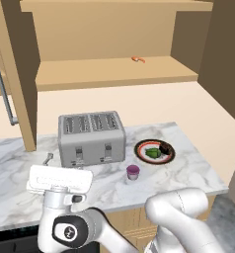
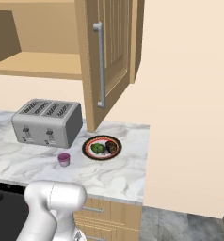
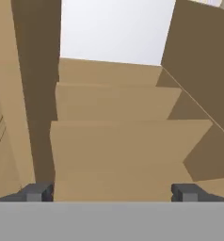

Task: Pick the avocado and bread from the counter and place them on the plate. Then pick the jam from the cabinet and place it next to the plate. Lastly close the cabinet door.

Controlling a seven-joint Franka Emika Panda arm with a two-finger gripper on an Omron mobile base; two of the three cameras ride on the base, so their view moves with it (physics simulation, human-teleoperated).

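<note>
Jam (image 1: 133, 171) stands upright on the counter (image 1: 188, 163), just near and left of the plate (image 1: 141, 144) and apart from its rim; in the right base view the purple jar (image 2: 63, 159) sits the same way, left of the plate (image 2: 88, 147) and in front of the toaster (image 2: 47, 122). Avocado (image 1: 152, 153) lies on the plate's centre, with the bread (image 1: 165, 148) just to its right, the two touching or nearly so; from the other side the avocado (image 2: 97, 148) and bread (image 2: 111, 148) lie side by side on the plate. Toaster (image 1: 92, 137), silver with four slots, stands on the marble to the left of the plate, farther back than the jam.

Cabinet (image 1: 109, 74) above the counter is open; its left door (image 1: 18, 74) stands swung out toward the camera, and its shelf holds a tiny orange item (image 1: 138, 60) near the back; in the right base view the right door (image 2: 107, 61) also stands open, its silver bar handle (image 2: 100, 66) facing right.

Gripper (image 3: 113, 192) points into the tan cabinet interior, its two dark fingertips (image 3: 37, 192) set wide apart with nothing between them; in the left base view the white hand body rides low at the near left, in front of the counter edge.
</note>
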